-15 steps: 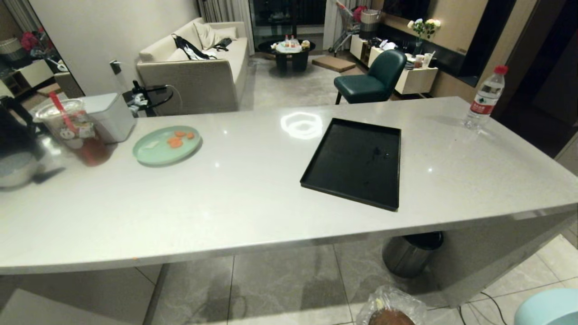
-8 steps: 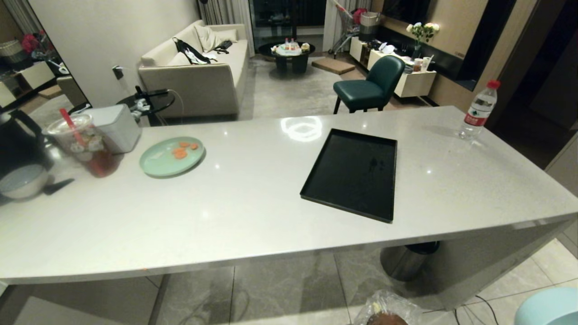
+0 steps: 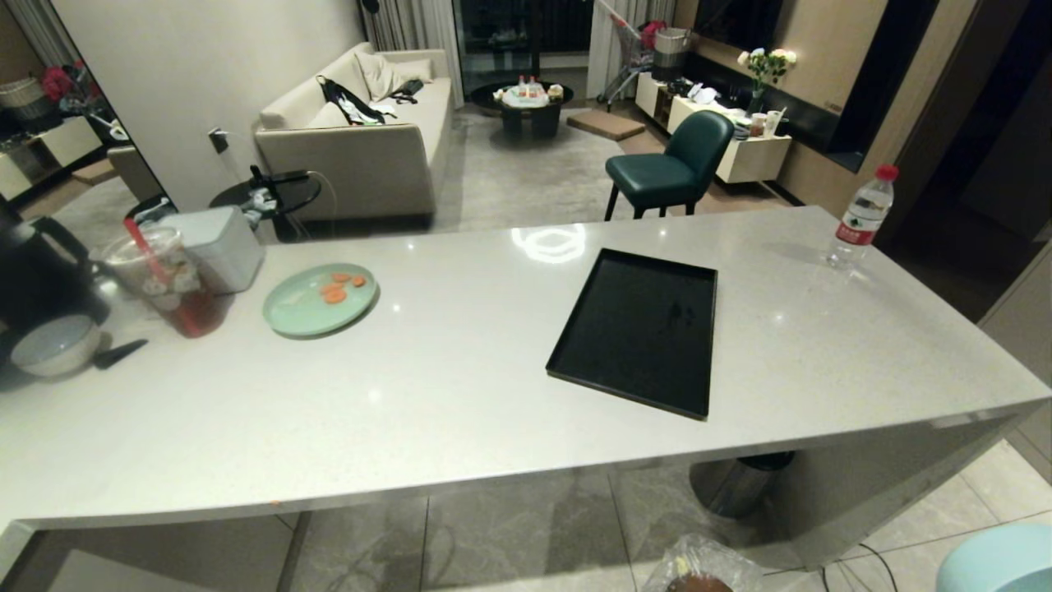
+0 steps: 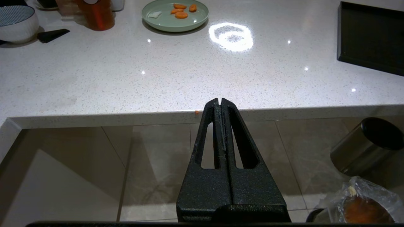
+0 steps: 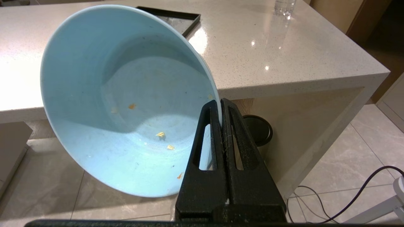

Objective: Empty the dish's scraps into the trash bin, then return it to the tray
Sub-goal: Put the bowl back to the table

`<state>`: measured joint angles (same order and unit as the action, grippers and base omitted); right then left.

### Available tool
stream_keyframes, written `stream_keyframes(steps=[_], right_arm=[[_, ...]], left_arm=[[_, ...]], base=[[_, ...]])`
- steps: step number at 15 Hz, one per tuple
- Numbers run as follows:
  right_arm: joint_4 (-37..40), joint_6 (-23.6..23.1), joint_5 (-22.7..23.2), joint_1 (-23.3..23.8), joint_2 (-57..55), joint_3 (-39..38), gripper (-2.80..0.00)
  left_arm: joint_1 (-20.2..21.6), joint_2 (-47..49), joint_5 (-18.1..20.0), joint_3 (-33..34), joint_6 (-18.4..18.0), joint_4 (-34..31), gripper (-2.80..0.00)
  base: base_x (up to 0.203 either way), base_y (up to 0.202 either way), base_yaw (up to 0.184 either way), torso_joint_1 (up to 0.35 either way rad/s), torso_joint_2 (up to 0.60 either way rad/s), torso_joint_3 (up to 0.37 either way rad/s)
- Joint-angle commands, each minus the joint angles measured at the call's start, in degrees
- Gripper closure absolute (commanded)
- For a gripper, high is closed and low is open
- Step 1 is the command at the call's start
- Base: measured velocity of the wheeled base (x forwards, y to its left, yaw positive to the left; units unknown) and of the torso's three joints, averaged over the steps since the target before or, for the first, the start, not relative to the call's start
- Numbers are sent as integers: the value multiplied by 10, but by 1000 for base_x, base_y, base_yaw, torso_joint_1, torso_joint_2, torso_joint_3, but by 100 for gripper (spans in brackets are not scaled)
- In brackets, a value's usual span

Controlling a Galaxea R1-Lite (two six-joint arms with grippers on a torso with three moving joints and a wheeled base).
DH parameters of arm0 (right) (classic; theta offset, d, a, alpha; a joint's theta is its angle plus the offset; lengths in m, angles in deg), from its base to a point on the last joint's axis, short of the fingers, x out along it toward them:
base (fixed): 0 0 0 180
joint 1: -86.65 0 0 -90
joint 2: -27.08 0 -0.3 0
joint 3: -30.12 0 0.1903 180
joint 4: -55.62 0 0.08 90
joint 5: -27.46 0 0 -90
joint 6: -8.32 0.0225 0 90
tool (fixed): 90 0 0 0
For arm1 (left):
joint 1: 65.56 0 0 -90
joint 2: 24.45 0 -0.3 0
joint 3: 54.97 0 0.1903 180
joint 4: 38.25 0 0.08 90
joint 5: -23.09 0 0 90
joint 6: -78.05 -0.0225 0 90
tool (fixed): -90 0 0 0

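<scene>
Dumping looked done: right gripper (image 5: 220,104) pinched the near-empty bowl (image 5: 126,101), left gripper (image 4: 220,102) pressed together, tray (image 3: 641,329) next.

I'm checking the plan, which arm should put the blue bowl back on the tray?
Right. The right gripper is already shut on the dish rim, and the tray lies on its side of the counter. The left gripper is shut and empty.

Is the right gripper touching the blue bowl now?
Touching. The right wrist view shows the right gripper with its fingers shut on the rim of the blue bowl.
</scene>
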<state>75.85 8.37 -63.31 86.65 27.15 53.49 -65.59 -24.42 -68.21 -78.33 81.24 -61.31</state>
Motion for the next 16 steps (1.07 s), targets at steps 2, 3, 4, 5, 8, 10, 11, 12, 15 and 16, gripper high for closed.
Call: stream_keyframes(steps=[2,3,4,5,8,10,11,12,15,16], right_arm=[[0,1,0,0,-1,0,0],[0,1,0,0,-1,0,0],[0,1,0,-1,-1,0,0],[0,1,0,0,-1,0,0],[0,1,0,-1,-1,0,0],[0,1,0,0,-1,0,0],[0,-3,0,0,-1,0,0],[0,-8,-1,0,-1,0,0],[-2,-22,0,1,-1,0,0],[-3,-36,3,1,-1,0,0]], left_arm=[[0,0,0,0,1,0,0],[0,0,0,0,1,0,0],[-1,1,0,0,1,0,0],[0,1,0,0,1,0,0],[0,1,0,0,1,0,0],[-1,1,0,0,1,0,0],[-1,0,0,0,1,0,0],[0,1,0,0,1,0,0],[0,1,0,0,1,0,0],[-1,1,0,0,1,0,0]], base=[[0,0,0,0,0,0],[0,0,0,0,0,0],[0,0,0,0,0,0],[0,0,0,0,0,0],[0,0,0,0,0,0],[0,0,0,0,0,0],[0,0,0,0,0,0],[0,0,0,0,0,0],[0,0,0,0,0,0],[0,0,0,0,0,0]])
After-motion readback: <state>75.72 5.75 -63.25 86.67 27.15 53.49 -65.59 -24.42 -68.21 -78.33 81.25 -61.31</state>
